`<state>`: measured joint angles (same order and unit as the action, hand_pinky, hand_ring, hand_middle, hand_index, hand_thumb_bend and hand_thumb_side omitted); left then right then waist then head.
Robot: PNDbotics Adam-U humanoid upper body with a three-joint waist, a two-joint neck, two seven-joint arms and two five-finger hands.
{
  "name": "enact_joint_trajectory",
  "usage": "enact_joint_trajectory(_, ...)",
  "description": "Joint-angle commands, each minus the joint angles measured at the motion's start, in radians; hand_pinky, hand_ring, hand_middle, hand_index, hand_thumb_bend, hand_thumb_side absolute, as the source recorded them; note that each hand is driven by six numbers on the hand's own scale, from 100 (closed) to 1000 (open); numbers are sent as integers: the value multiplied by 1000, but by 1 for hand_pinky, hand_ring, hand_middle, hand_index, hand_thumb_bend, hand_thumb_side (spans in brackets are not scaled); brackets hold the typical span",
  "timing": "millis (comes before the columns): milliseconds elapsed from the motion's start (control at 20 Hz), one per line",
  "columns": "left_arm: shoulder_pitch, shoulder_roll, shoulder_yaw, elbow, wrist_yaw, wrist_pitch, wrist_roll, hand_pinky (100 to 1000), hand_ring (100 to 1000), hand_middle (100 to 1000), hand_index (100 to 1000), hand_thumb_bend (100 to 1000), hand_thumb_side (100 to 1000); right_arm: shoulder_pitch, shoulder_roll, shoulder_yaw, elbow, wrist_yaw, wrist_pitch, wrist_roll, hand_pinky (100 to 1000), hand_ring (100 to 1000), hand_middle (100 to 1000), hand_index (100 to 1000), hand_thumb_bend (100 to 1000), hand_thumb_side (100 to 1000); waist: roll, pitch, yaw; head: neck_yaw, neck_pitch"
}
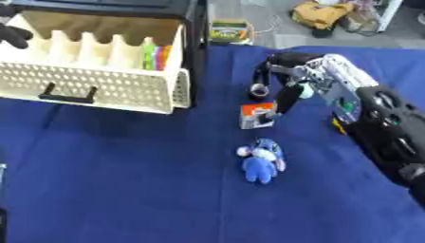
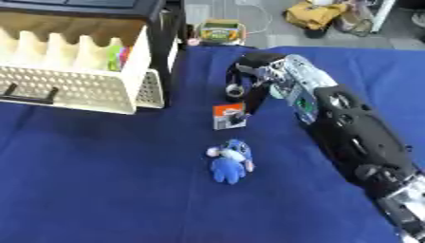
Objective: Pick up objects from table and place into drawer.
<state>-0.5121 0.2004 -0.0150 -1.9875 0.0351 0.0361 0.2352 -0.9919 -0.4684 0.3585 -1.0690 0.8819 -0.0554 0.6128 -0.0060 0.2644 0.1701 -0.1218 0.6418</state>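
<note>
Step in hand, as I judge it: the pick. I am reaching my right hand (image 1: 278,76) in from the right, over the blue counter (image 1: 124,190), and hovering its fingers (image 1: 286,97) above a small orange-and-white packet (image 1: 257,115). The fingers are pointing downward, partly curled, with the lowest tip just beside the packet's upper right corner. I cannot tell whether it is touching. They are pinching nothing that I can see.

A small dark round thing with a pale face (image 1: 258,90) is showing under the hand, just far of the packet. It is a separate object, though I cannot tell what it is.

Next move, as I judge it: lowering the fingers around the packet and closing on its edges, since it is standing low and thin.

Around it:
- A blue plush toy (image 1: 262,161) is lying near of the packet, apart from it, untouched.
- The cream perforated drawer (image 1: 99,85) is standing pulled open at the far left, well apart from the packet, with something multicoloured (image 1: 156,56) already sitting at its right end.
- The dark frame post (image 1: 197,52) beside the drawer is standing between the packet and the opening, so I expect the carry needs to go up and over the drawer's front wall.

My left hand is partly showing at the upper left edge.
</note>
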Motion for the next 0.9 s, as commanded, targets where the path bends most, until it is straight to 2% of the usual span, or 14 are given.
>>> enact_joint_trajectory(50,-9,8,7,-13,6,-2,-6,552,383,500,819,100,1000,-29,-9,-19,12,15,-13,23,100,277,630,755,686,292,3,-23,1,-5,14)
enact_joint_trajectory(200,-8,8,8,-13,11,-1,-8,550,383,500,819,100,1000,-34,-14,-28,17,6,-23,49,100,262,586,708,702,293,3,-24,-1,-8,22)
enact_joint_trajectory(400,-7,8,9,-13,11,0,-9,550,384,501,819,100,1000,-34,-23,-26,0,-27,-27,76,100,249,516,657,679,297,4,-26,-5,-7,27)
enact_joint_trajectory(900,-4,4,8,-13,13,0,-13,550,385,500,819,100,1000,-30,-18,-29,5,-56,15,68,100,241,539,665,676,309,7,-31,-1,-21,29)
